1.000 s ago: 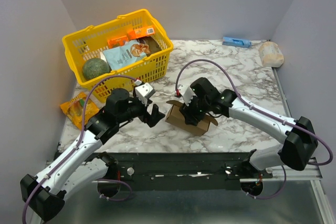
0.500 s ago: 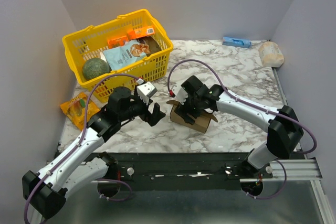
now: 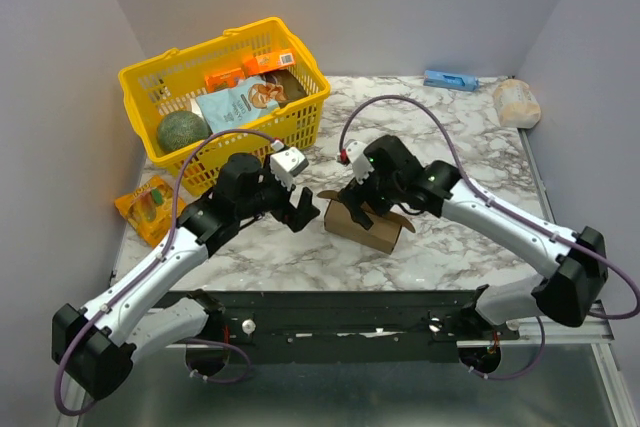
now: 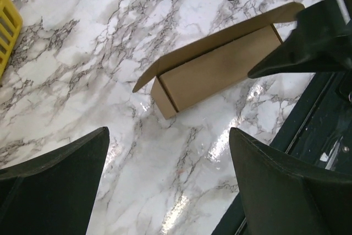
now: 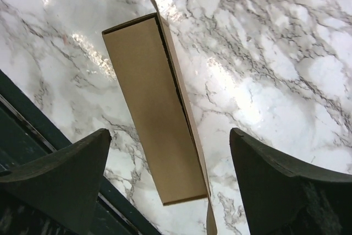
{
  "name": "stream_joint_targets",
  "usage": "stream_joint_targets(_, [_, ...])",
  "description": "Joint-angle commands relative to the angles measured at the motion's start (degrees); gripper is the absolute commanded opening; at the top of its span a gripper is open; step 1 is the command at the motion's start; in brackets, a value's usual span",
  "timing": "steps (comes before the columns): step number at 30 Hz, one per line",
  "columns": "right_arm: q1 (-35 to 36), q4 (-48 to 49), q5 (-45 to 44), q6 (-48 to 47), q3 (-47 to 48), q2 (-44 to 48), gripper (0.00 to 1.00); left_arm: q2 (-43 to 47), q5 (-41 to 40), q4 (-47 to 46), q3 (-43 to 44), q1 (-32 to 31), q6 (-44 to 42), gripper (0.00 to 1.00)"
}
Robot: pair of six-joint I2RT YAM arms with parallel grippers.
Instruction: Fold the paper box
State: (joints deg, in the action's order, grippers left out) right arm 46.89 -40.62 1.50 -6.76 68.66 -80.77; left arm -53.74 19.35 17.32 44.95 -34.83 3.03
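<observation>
**Both end effectors spread at the paper box, mid-counter**

Right end effector (image 3: 366,209): I read its jaws as spread wide. In the right wrist view the two dark fingers (image 5: 55,180) sit at the lower corners, and the paper box (image 5: 154,108) lies lengthwise in the gap between them. I cannot tell whether either finger touches the cardboard. From above, this end effector hangs over the left part of the box.

Left end effector (image 3: 300,212): also spread, with nothing between its fingers (image 4: 49,185). Its wrist view shows bare marble in the gap. The box (image 4: 220,72) lies beyond the tips, and the right arm's dark fingers stand at its far end. From above, this end effector is just left of the box and apart from it.

Paper box (image 3: 372,230): a small plain brown carton lying flat on the counter (image 3: 490,142), near the middle and toward the near edge. One long flap stands out along an edge, and short flaps jut from both ends.

Surroundings, as I see them from above:
- A yellow basket (image 3: 265,137) stands at the far left, holding printed packets and a round green item (image 3: 182,131).
- An orange packet (image 3: 150,205) lies on the counter left of the left arm.
- A small blue box (image 3: 449,79) rests at the far edge.
- A pale wrapped bundle (image 3: 516,102) sits in the far right corner.
</observation>
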Motion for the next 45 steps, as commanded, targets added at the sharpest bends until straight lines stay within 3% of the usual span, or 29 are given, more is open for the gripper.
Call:
stream_joint_targets(1, [-0.4, -3.5, -4.8, 9.6, -0.9, 6.3, 0.96, -5.0, -2.4, 0.5, 5.0, 0.4, -2.1, 0.98])
stream_joint_targets(7, [-3.0, -5.4, -7.8, 18.4, -7.7, 14.7, 0.88, -14.7, -6.5, 2.3, 11.0, 0.4, -2.1, 0.9])
stream_joint_targets(16, [-3.9, -10.1, -10.5, 23.6, -11.4, 17.3, 0.7, -23.6, -3.8, 5.2, 16.0, 0.4, -4.2, 0.81])
stream_joint_targets(26, [-3.9, -11.9, -13.2, 24.7, -11.8, 17.4, 0.61, -27.6, -2.3, 5.6, 16.8, 0.4, -5.8, 0.8])
stream_joint_targets(33, [-3.9, -13.2, -12.8, 25.7, -11.4, 16.5, 0.57, -29.0, 0.1, 4.7, 17.5, 0.4, -5.9, 0.73])
stream_joint_targets(45, [-3.9, -14.0, -13.0, 26.7, -11.4, 15.1, 0.43, -30.1, 3.2, 4.1, 17.4, 0.2, -5.8, 0.49])
